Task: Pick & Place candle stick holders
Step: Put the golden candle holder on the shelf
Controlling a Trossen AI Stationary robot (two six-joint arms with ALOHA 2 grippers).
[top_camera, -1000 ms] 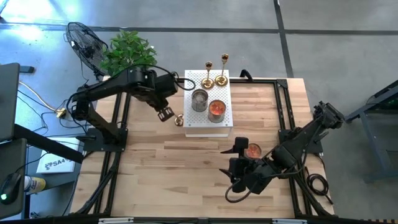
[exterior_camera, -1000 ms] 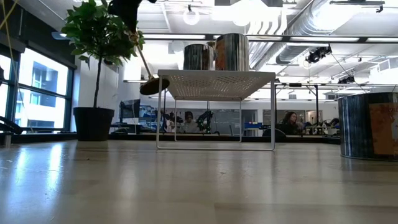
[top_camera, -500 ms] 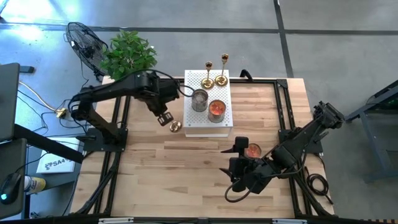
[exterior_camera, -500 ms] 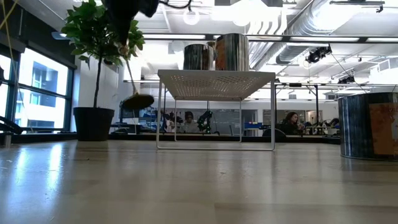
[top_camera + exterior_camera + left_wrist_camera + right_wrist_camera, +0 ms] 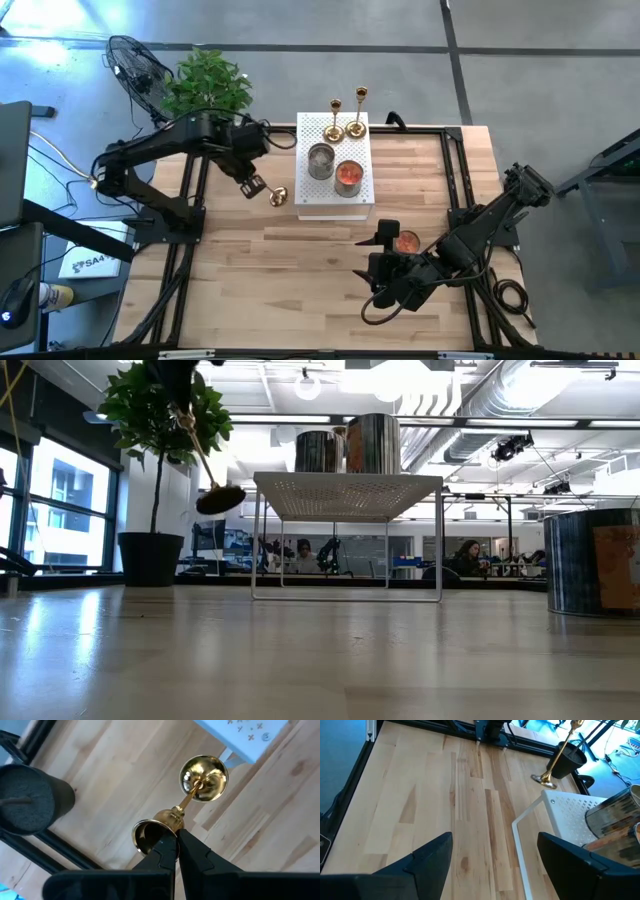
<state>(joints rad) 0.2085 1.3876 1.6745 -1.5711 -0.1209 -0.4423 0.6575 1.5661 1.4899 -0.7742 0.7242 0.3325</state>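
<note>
Left end effector: clamped tight on the cup end of one candle stick holder.
Long axis: tilted, base pointing away from the fingers, above the bench beside the white rack.
Other holders: upright on rack's far end.
Right end effector: wide apart, empty, well apart.

Bright, even overhead light on the wooden table in the high view — shadows short and soft. Low view is backlit: ceiling lamps blow out to white, windows glow, tabletop carries a pale sheen, near boards are soft, out of focus. Left wrist view: the held candle stick holder shows hot specular glare on its brass base — sharp. Right wrist view has a blue cast at its corners, with the gripper fingers dark and blurred.
</note>
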